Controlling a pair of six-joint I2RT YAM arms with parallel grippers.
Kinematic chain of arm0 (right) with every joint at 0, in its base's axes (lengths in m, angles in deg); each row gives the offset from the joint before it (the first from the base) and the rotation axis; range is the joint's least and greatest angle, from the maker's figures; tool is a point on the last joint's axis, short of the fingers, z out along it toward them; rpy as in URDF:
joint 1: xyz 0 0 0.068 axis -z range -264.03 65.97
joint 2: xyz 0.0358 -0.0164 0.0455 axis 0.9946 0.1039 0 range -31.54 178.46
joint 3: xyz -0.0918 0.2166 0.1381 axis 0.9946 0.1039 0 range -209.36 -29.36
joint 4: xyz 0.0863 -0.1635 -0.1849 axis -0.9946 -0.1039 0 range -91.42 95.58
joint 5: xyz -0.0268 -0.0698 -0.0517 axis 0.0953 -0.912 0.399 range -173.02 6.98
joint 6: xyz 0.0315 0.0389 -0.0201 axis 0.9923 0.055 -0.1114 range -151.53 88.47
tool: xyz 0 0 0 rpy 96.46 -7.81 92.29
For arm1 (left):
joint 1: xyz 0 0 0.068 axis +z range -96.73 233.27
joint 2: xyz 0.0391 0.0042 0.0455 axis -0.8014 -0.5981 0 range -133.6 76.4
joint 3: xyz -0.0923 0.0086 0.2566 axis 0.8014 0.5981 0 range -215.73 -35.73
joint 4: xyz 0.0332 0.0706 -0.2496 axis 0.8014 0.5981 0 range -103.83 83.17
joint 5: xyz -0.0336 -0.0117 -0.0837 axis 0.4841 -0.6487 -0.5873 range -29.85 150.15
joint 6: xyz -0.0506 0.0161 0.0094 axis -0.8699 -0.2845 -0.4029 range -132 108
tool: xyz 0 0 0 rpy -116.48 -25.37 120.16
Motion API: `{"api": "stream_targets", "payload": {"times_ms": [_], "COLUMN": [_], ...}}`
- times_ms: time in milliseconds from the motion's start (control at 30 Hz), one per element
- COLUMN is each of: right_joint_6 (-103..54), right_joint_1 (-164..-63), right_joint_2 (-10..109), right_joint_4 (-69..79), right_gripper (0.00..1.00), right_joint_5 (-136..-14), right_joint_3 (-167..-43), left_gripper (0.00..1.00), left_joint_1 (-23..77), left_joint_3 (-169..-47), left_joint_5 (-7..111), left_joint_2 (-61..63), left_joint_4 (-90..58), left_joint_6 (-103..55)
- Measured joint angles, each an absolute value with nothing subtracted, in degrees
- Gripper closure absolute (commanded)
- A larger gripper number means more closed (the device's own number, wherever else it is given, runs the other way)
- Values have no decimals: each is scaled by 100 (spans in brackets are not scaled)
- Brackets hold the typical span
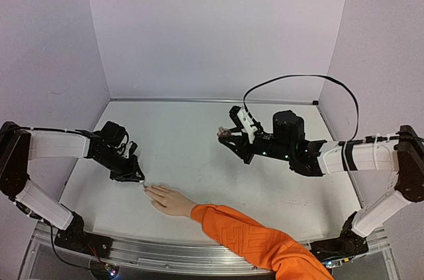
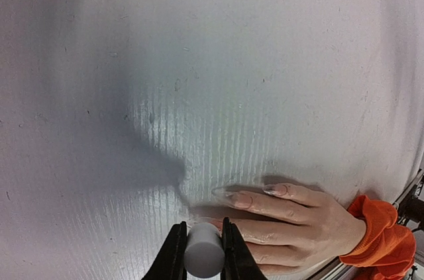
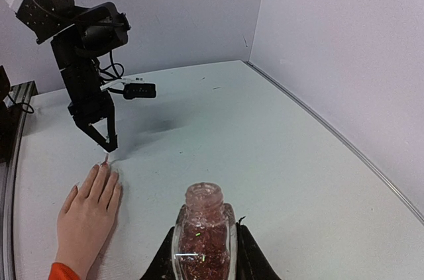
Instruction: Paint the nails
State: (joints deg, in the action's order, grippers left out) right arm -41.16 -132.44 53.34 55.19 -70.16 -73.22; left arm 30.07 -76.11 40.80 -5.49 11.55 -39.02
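The nails (image 2: 223,194) are seen just beside the left gripper (image 1: 139,179), which is clamped on what seems a brush cap (image 2: 203,253), the hand (image 1: 169,199) laid lengthwise toward it.

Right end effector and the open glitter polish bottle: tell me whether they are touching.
Touching. The right wrist view shows the right end effector shut on the glitter polish bottle, a finger pressed against each glass side.

You've got a white table (image 1: 199,134), scuffed and faintly ribbed, boxed in by plain pale lavender walls (image 1: 212,28) on three sides. Metal rail (image 1: 165,253) along your near edge. Soft, even light.
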Motion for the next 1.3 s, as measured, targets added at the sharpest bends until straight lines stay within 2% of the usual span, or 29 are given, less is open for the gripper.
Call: {"api": "stream_targets", "payload": {"times_ms": [667,933,1300], "right_joint_6": [-4116,-4114,-4112], "right_joint_1": [-13244,-13244,-13244], "right_joint_2": [5376,5378,5378], "right_joint_4": [5530,5530,5530], "right_gripper": [100,100,100], "right_joint_5": [-7016,-7012,-6987], "right_joint_3": [-7322,-7322,-7322], "left_gripper": [100,100,100], "left_joint_1": [3007,3007,2970], "left_joint_3": [-7611,-7609,-7611], "left_joint_5": [4455,4368,4178], "left_joint_2": [-507,-83,-162], "left_joint_4": [1118,1116,1116], "left_joint_6": [-3902,-3946,-3953]}}
